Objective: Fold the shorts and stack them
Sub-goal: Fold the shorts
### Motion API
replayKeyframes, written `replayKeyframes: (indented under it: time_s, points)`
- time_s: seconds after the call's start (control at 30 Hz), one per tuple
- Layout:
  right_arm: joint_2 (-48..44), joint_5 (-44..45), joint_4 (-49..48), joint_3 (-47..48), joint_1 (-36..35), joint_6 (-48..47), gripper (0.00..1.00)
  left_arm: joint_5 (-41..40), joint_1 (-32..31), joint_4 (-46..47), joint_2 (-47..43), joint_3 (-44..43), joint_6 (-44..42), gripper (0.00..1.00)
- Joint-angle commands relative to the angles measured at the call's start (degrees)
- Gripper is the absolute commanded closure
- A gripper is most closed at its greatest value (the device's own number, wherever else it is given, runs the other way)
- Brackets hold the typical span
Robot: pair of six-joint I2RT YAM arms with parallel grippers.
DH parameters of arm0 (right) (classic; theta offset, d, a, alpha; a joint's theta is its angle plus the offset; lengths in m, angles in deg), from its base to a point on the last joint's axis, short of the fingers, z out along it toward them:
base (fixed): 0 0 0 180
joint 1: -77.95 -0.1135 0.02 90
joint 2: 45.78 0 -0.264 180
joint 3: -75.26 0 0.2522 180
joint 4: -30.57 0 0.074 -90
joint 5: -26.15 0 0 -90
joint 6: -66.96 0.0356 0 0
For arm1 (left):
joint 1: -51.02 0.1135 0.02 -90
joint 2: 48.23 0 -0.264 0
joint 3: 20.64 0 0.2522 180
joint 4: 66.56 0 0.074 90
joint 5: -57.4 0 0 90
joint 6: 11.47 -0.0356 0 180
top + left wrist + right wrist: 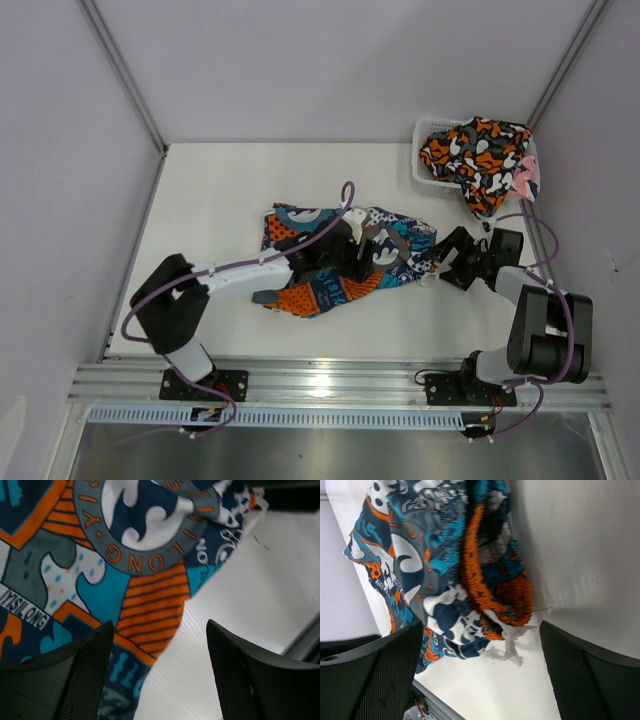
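Blue-teal-orange patchwork shorts (335,285) lie spread in the middle of the white table (220,200). My left gripper (372,256) hovers over their middle. In the left wrist view it (159,630) stands open, with a hem of the shorts (150,595) and bare table between its fingers. My right gripper (450,262) sits just right of the shorts. It (481,630) is open, facing the orange waistband (495,580) and white drawstring (512,647) and holding nothing. Orange-black-white camouflage shorts (478,150) fill the basket, with a pink-patterned piece (527,180) hanging at the basket's right side.
A white mesh basket (428,130) stands at the back right corner. Grey walls and metal posts (125,75) enclose the table. An aluminium rail (330,380) with both arm bases runs along the near edge.
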Motion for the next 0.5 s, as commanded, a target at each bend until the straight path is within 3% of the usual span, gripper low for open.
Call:
replayKeyframes:
  time_s: [0.0,0.47]
  points:
    - [2.47,-2.31,-5.77,-1.66,0.97,1.95,0.01,3.02,1.42,3.73,5.8,-8.25,3.05,0.23]
    - [9.95,-3.11,-14.65,-3.77,1.24,5.73,0.0,1.08,2.82,-0.84,26.89,-25.76,3.31,0.23]
